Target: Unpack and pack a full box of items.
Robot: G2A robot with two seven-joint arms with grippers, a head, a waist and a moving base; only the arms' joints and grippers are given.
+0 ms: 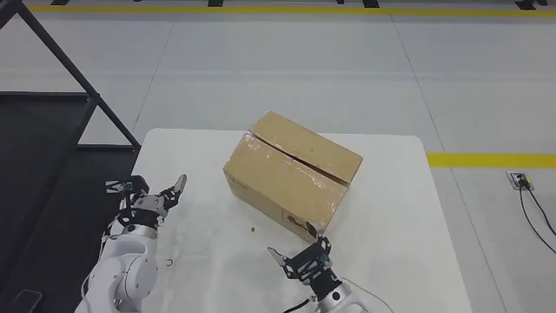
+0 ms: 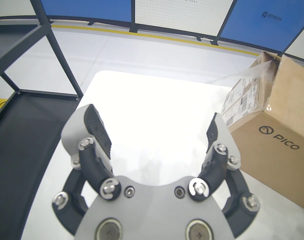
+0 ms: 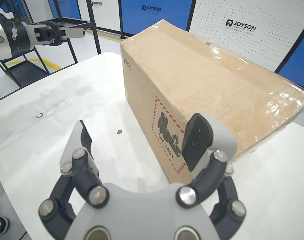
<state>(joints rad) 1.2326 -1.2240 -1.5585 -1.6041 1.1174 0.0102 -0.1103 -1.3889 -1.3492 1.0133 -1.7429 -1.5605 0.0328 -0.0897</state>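
Over the near edge of the white table (image 1: 391, 226), both sets of jaws are spread wide and hold nothing. The left gripper (image 2: 154, 123) hangs by the table's left corner, well apart from the brown box (image 1: 291, 169), and the right gripper (image 3: 139, 128) is close to the box's near corner. The box has clear tape on top but its flaps stand apart, and it sits turned a bit in the middle of the table, with a tiny metal ring (image 3: 39, 116) lying nearby.
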